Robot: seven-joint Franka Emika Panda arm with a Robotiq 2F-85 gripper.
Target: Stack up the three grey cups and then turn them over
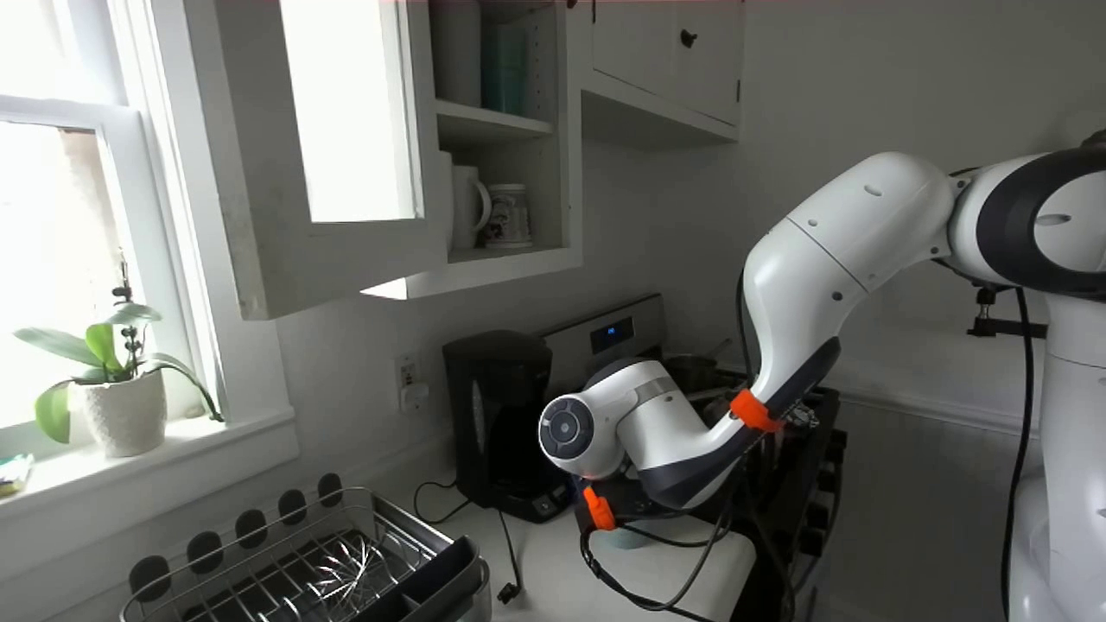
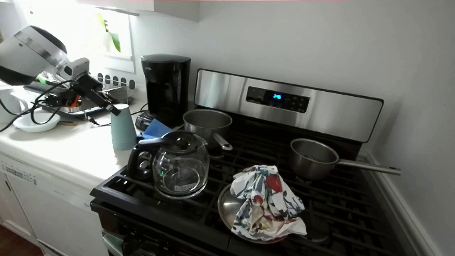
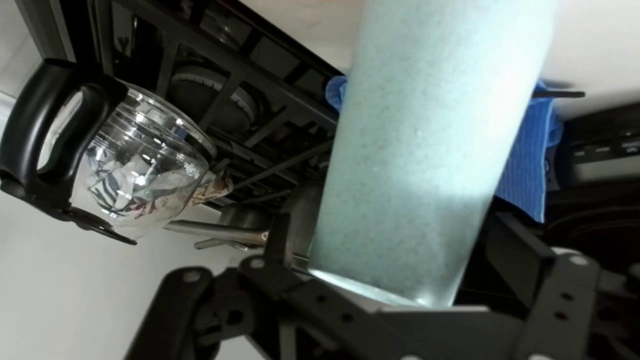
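Observation:
A pale blue-grey cup [image 2: 123, 129] stands on the counter beside the stove in an exterior view, with its narrower end up. I see one cup shape; whether other cups are nested inside it, I cannot tell. A small part of the cup [image 1: 624, 539] shows below the arm in an exterior view. In the wrist view the cup [image 3: 415, 165] fills the middle. My gripper [image 3: 400, 245] is open, with one finger on each side of the cup's narrow end and gaps visible at both sides. In an exterior view the gripper [image 2: 113, 104] is at the cup's top, tilted downward.
A black coffee maker [image 2: 167, 85] and a blue cloth [image 2: 156, 128] stand close to the cup. A glass carafe [image 2: 181, 167] sits on the stove edge. Pots [image 2: 312, 160] and a patterned cloth [image 2: 266, 202] are on the stove. A dish rack [image 1: 302, 561] and white bowl [image 2: 37, 122] are nearby.

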